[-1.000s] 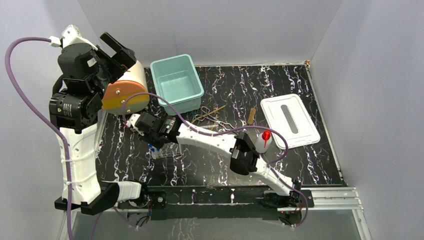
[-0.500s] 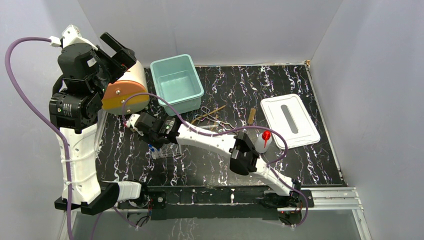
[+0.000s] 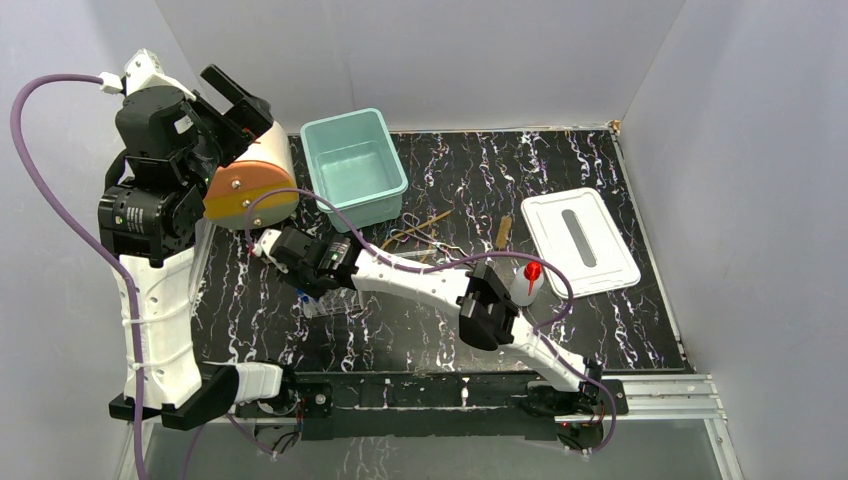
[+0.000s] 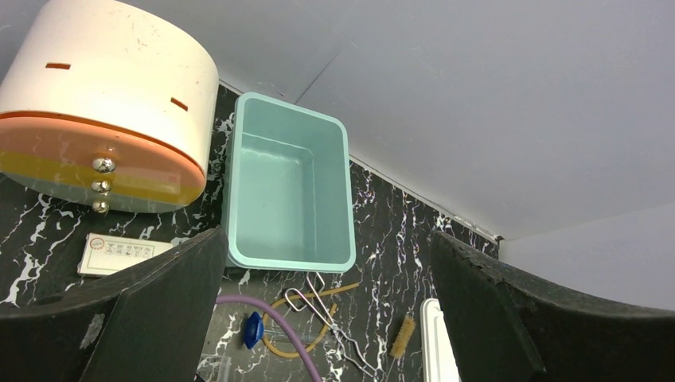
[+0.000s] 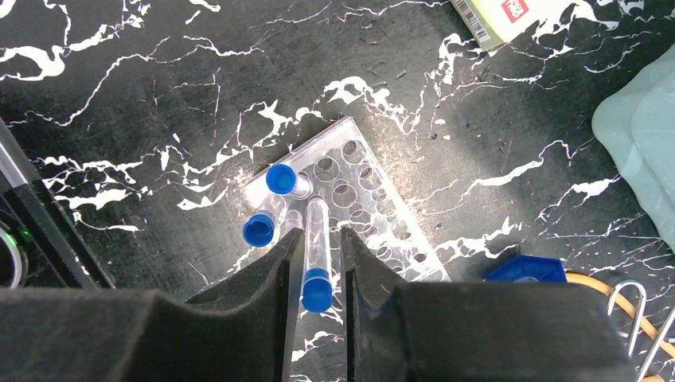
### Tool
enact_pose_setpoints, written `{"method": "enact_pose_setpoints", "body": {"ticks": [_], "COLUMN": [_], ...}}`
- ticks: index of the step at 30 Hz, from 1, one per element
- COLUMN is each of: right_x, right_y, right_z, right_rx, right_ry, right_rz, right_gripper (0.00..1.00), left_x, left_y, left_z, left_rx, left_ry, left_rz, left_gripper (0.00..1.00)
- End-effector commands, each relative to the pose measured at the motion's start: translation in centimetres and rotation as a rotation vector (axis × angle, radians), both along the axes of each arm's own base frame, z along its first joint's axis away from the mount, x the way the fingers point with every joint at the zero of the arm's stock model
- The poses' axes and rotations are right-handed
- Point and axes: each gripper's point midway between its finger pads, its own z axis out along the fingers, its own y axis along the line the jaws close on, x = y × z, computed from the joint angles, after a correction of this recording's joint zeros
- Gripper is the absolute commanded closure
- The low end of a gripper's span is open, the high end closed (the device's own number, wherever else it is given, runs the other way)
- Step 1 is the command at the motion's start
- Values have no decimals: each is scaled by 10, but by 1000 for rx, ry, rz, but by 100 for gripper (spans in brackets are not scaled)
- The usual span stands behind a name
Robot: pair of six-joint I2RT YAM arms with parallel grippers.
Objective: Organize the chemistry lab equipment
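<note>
Your right jaws straddle blue-capped clear vial [image 5: 314,248], grasp or release: cannot tell; long axis runs ahead, tip at clear plastic rack [image 5: 376,224]. Left jaws released.

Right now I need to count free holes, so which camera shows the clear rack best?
The right wrist view: the clear rack lies close below, its holes and blue-capped vials plain. Top external shows only a sliver; the left wrist view at most a faint corner at its bottom edge.
</note>
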Motion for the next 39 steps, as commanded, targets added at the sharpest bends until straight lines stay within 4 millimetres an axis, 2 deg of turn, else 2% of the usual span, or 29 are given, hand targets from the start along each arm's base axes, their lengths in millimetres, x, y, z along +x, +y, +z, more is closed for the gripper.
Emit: {"method": "enact_pose_setpoints", "body": {"ticks": [1,7,15,20,26,30,32,35,37,39], "right_x": [-2,-2,3,11,8,15,15,14,11,9], "right_y": [0,2,11,0,-22,-32,-33,-37,-39,-44], "right_z": [10,17,51,60,44,52,57,50,38,28], "right_rx": [17,32,120,141,124,198,237,235,205,170], "right_ry": [-17,-23,-25,18,87,122,142,182,200,207], "right_rz": [17,16,-3,-78,-126,-161,-163,-158,-150,-138], "right_gripper": [67,64,60,59,62,62,59,58,60,62], "left_x": [-5,-3,-3,-5,-18,-30,-33,-36,-38,-42], "left_y": [1,-1,-2,1,15,24,28,31,32,34], "left_z": [4,2,1,-12,-28,-30,-30,-32,-41,-59], "left_rx": [5,5,5,16,42,46,52,66,77,92], "left_ry": [-14,-9,-5,30,86,98,101,120,159,222], "left_rz": [-5,-13,-17,-7,58,106,123,135,136,147], "left_gripper": [2,2,2,2,6,7,8,8,11,22]}}
